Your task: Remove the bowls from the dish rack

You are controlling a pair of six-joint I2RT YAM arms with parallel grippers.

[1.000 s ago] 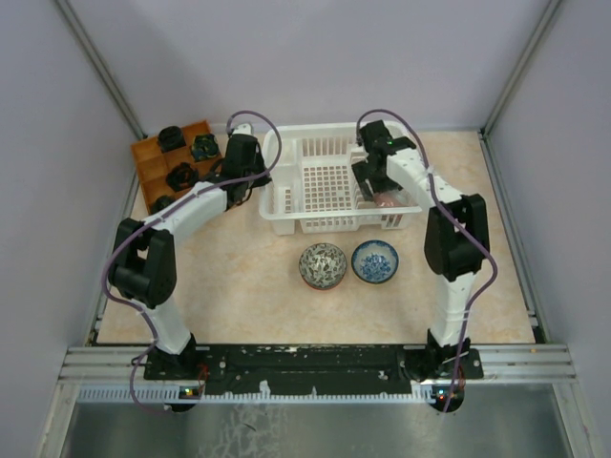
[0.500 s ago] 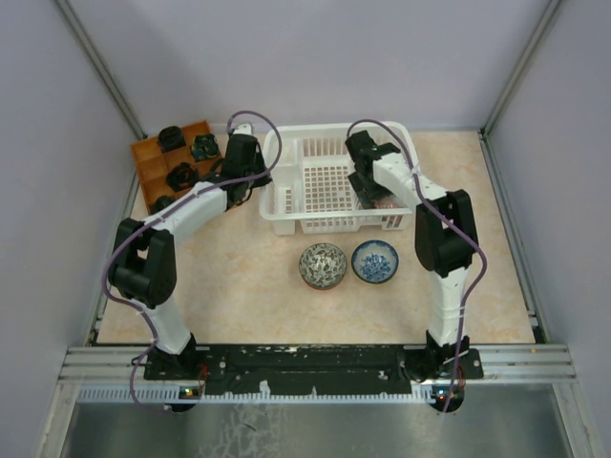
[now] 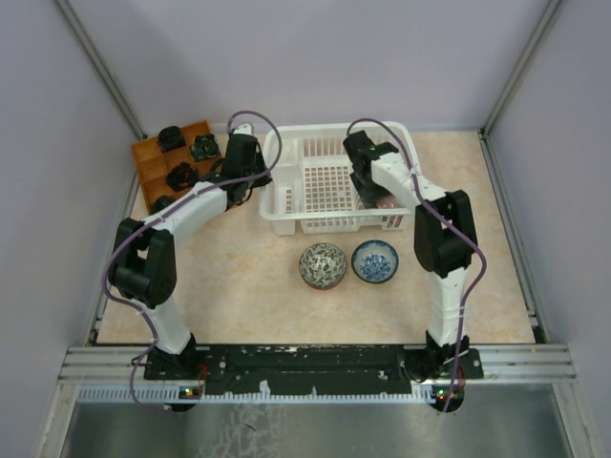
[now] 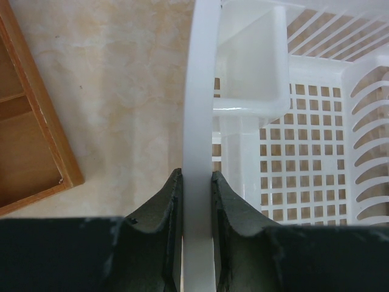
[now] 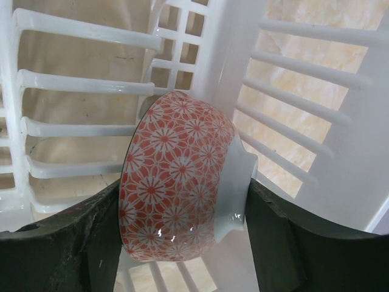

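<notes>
The white dish rack (image 3: 325, 225) stands at the back middle of the table. My left gripper (image 3: 260, 181) is shut on the rack's left rim (image 4: 203, 91), which fills the gap between the two fingers of that gripper (image 4: 197, 182). An orange-red bowl with a white flower pattern (image 5: 176, 176) stands on edge at the rack's right end, only partly visible from above (image 3: 389, 201). My right gripper (image 5: 182, 190) is shut on it, one finger on the bowl's mouth rim, the other on its foot. A dark patterned bowl (image 3: 323, 265) and a blue-speckled bowl (image 3: 375, 260) sit on the table in front of the rack.
An orange-brown compartment tray (image 3: 153, 167) with small dark items lies at the back left, its corner close to the left gripper (image 4: 30, 152). Slotted rack walls (image 5: 79, 82) surround the right gripper closely. Grey enclosure walls ring the table.
The right gripper has turned slightly inside the rack's right end, and its jaws have narrowed onto the orange-red bowl. The left arm has not moved.
</notes>
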